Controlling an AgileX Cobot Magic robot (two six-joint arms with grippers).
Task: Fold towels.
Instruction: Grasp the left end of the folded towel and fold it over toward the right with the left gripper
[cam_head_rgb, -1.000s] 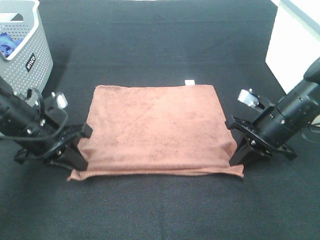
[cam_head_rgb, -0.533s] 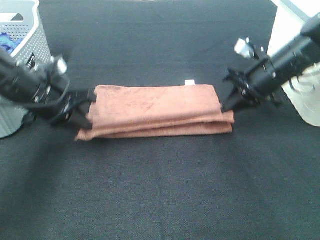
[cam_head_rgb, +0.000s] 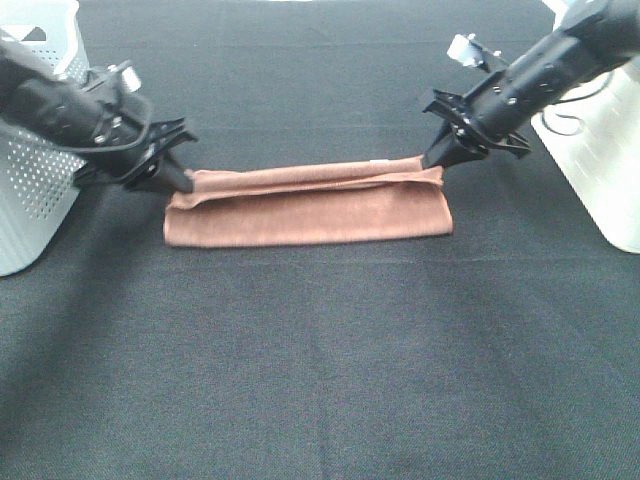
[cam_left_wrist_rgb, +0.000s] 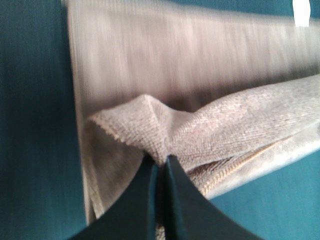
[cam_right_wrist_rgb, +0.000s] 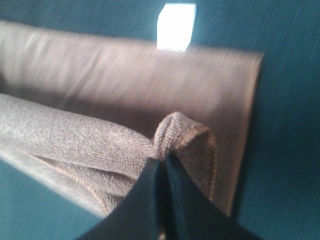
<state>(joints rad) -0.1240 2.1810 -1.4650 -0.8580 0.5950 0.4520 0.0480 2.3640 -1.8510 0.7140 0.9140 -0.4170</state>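
Note:
The reddish-brown towel (cam_head_rgb: 305, 207) lies on the black table, its near half lifted and carried back over the far half as a long narrow band. My left gripper (cam_head_rgb: 188, 181) is shut on the towel's left front corner (cam_left_wrist_rgb: 150, 131). At the right end my right gripper (cam_head_rgb: 434, 160) is shut on the right front corner (cam_right_wrist_rgb: 177, 131). Both corners hang pinched just above the lower layer. A small white tag (cam_right_wrist_rgb: 175, 19) shows at the far hem (cam_head_rgb: 380, 162). In both wrist views the black fingers (cam_left_wrist_rgb: 175, 200) (cam_right_wrist_rgb: 150, 200) meet with cloth bunched at their tips.
A grey perforated basket (cam_head_rgb: 40, 180) stands at the far left, close behind my left arm. A white container (cam_head_rgb: 600, 170) stands at the right edge beside my right arm. Black cloth covers the table (cam_head_rgb: 320, 370).
Both grippers have carried the towel's front corners up and away from the camera, over the far half. The towel went from nearly flat to a narrow folded band.

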